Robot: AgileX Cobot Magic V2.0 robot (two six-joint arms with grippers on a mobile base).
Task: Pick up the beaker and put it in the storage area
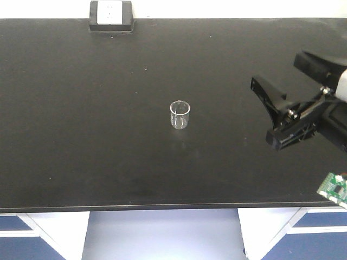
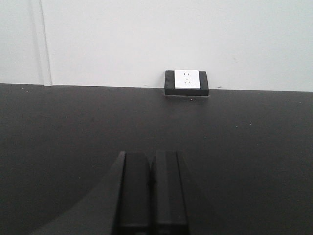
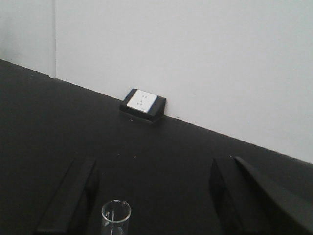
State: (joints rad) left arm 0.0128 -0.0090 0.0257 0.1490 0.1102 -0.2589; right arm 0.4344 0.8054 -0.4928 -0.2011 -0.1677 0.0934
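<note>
Beaker (image 1: 180,115): being left upright mid-benchtop (image 1: 81,135), apart from all edges.
Right gripper (image 1: 287,86): being held wide open, beside.
Left gripper (image 2: 152,196): being kept closed.

The beaker's (image 3: 116,217) base is cut off by the right wrist view's bottom edge; its markings are too faint to read. The right arm (image 1: 331,116) runs off the front view's right edge

Looks like a laboratory: wide matte black surface (image 1: 81,135) against a white wall, glass beaker (image 1: 179,115), socket box (image 1: 111,15) at rear, blue-and-white cabinets (image 1: 32,235) beneath.
</note>
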